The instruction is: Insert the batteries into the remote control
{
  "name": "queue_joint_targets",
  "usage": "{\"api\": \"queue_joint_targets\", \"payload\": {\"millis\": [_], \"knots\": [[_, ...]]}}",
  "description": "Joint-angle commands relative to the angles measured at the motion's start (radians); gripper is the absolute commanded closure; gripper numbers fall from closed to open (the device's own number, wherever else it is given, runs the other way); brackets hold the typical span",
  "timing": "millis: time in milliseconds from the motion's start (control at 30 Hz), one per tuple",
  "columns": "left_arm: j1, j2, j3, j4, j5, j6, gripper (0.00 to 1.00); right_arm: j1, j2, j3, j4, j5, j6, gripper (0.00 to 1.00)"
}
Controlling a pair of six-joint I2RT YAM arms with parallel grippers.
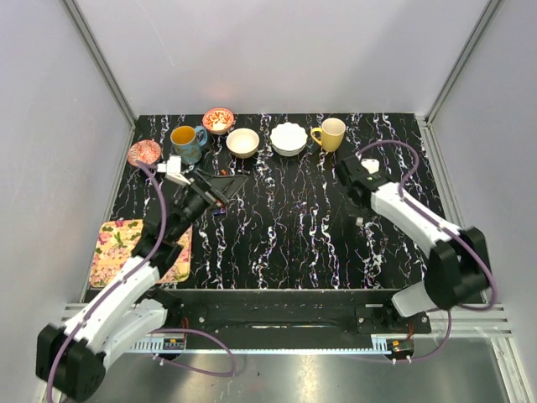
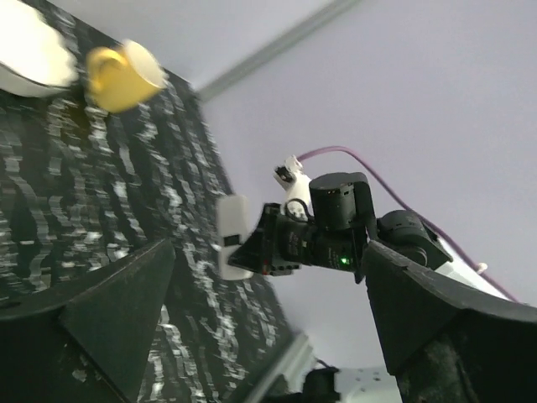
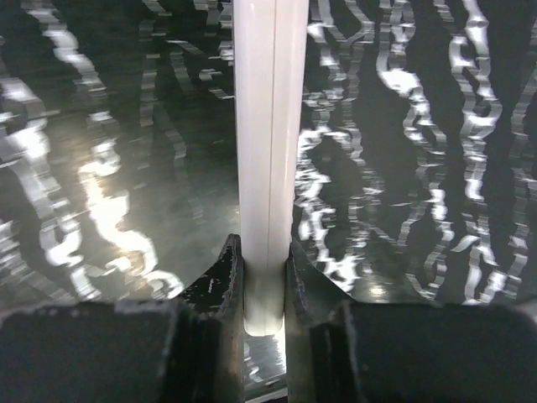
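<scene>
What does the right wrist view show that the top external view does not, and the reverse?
Only the right wrist view: a close-up of the right tool shut on the thin edge of the white remote control.
Only the top external view: the white bowl, the yellow cup, the floral mat, and the left tool standing open.
Both: the black marbled table.

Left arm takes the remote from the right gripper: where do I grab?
Probably the free far end of the remote control, pinched across its flat faces from the left: it's a slim slab, and the right gripper clamps its near end.
</scene>
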Motion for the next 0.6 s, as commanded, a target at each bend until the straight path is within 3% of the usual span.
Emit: {"api": "queue_joint_targets", "payload": {"millis": [0, 267, 567], "knots": [[0.001, -0.121, 0.086, -0.544, -0.200, 0.247, 0.01, 0.005, 0.158, 0.135, -0.073, 0.325, -0.032, 1.00], [-0.016, -0.171, 0.059, -0.567, -0.110, 0.285, 0.01, 0.002, 0.500, 0.332, -0.123, 0.500, -0.106, 1.00], [-0.039, -0.176, 0.028, -0.559, -0.075, 0.278, 0.04, -0.012, 0.667, 0.453, -0.120, 0.348, -0.205, 1.00]]}}
